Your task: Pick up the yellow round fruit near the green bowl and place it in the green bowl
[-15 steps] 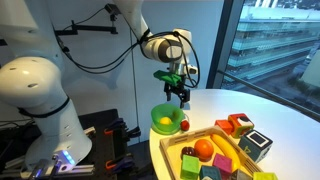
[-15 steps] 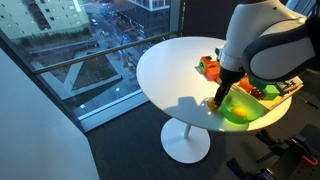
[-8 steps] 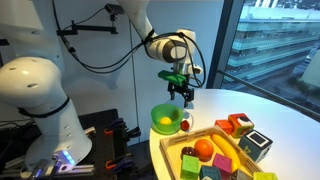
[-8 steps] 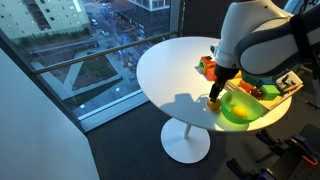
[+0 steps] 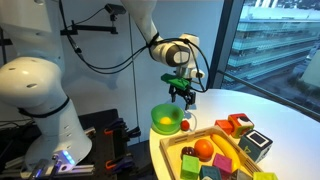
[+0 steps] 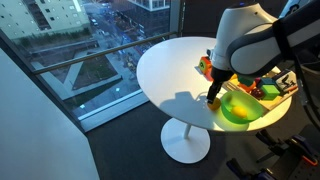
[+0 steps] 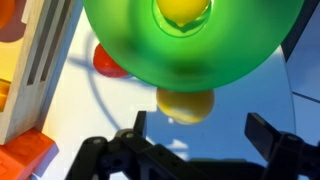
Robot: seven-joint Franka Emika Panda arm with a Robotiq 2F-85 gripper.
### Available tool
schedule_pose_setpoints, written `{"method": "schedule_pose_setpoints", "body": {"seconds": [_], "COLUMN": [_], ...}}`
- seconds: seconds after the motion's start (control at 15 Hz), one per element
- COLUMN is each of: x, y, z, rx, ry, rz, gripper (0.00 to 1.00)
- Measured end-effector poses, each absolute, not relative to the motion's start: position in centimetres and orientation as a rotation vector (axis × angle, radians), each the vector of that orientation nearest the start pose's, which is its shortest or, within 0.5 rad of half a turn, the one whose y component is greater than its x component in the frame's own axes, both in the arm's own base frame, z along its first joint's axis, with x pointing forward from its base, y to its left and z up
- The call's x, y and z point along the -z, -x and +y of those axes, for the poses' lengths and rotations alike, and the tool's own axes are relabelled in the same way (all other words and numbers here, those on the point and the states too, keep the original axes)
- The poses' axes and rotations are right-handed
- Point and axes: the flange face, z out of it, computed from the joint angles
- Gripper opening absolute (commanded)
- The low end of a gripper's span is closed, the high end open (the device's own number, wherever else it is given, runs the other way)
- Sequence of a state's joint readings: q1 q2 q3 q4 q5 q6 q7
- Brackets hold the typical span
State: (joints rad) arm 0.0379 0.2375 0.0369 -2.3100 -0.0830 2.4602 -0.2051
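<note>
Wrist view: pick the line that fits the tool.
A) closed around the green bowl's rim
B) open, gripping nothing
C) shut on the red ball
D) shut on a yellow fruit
B: the tool has its fingers spread wide apart and grips nothing, while a yellow fruit lies loose just outside the green bowl.

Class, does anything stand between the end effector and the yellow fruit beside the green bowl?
Nothing visible does. In the wrist view the yellow fruit lies just outside the green bowl, clear of the open end effector; the red ball sits off to the side.
</note>
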Motion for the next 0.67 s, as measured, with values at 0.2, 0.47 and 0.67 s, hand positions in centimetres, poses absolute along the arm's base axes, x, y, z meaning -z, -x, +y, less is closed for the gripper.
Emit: {"method": "schedule_pose_setpoints", "body": {"seconds": [0.2, 0.47, 0.67], "x": [-22.7, -22.2, -21.8], "y": [-51.6, -51.7, -51.8], "z": [4.0, 4.3, 4.7], "rx": [-0.158, -0.158, -0.144], "ry": [3.097, 3.060, 3.054], "rz": [-0.554, -0.564, -0.583], "gripper": [1.00, 1.00, 1.00]}}
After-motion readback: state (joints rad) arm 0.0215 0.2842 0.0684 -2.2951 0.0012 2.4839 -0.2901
